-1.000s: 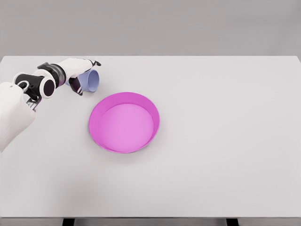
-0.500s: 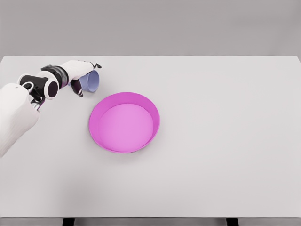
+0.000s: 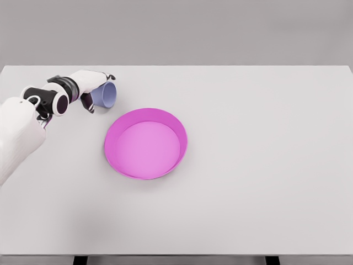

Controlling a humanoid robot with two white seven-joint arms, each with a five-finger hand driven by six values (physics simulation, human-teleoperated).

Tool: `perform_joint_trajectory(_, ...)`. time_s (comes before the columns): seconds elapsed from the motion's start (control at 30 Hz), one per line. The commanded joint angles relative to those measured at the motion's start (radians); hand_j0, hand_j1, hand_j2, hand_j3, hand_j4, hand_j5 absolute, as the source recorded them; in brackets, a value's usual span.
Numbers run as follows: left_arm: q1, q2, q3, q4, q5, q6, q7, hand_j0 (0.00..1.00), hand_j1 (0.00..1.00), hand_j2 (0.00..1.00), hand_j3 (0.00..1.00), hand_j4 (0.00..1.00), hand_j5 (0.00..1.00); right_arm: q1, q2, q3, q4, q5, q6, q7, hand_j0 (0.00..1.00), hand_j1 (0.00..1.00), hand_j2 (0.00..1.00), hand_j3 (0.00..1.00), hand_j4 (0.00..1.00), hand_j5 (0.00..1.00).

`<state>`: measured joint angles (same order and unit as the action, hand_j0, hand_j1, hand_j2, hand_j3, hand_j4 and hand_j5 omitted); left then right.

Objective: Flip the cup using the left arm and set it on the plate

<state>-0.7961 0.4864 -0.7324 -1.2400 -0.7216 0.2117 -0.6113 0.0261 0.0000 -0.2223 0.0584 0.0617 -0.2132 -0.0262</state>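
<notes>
Head view: my left hand point(image 3: 91, 84) is at the sideways blue cup point(image 3: 105, 95), fingers still open around it, ready to upend it onto the plate point(image 3: 144, 143).

This is a make-believe test room inside a computer. A plain white counter point(image 3: 265, 165) stands before a bare gray wall point(image 3: 176, 30), all smooth and flat like a drawing.

White left arm point(image 3: 19, 138) entering at left edge of frame: smooth bulky shell, black joint rings near wrist, round black caps. White left hand point(image 3: 88, 85), dark fingertips point(image 3: 112, 77).
</notes>
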Motion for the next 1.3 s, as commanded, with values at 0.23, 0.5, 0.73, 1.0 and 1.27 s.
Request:
perform_joint_trajectory(0.23,-0.012,-0.023,0.001,0.054,-0.010,-0.023,0.000,1.00,1.00,1.00,1.00,1.00,1.00,0.000,0.000,0.000,0.000,0.000,0.000,0.000,1.00,1.00,1.00,1.00,1.00,1.00)
perform_joint_trajectory(0.5,-0.014,-0.032,-0.009,0.056,-0.013,-0.029,0.000,1.00,1.00,1.00,1.00,1.00,1.00,0.000,0.000,0.000,0.000,0.000,0.000,0.000,1.00,1.00,1.00,1.00,1.00,1.00)
perform_joint_trajectory(0.73,-0.014,-0.032,-0.009,0.056,-0.012,-0.029,0.000,0.99,0.99,0.99,0.99,0.99,0.99,0.000,0.000,0.000,0.000,0.000,0.000,0.000,1.00,1.00,1.00,1.00,1.00,1.00)
perform_joint_trajectory(1.0,-0.014,-0.037,-0.009,0.056,-0.013,-0.026,0.000,0.86,0.86,0.86,0.86,0.86,0.86,0.000,0.000,0.000,0.000,0.000,0.000,0.000,1.00,1.00,1.00,1.00,1.00,1.00)
perform_joint_trajectory(1.27,-0.014,-0.038,-0.007,0.077,-0.013,-0.023,0.000,0.75,0.75,0.75,0.75,0.75,0.75,0.000,0.000,0.000,0.000,0.000,0.000,0.000,1.00,1.00,1.00,1.00,1.00,1.00)
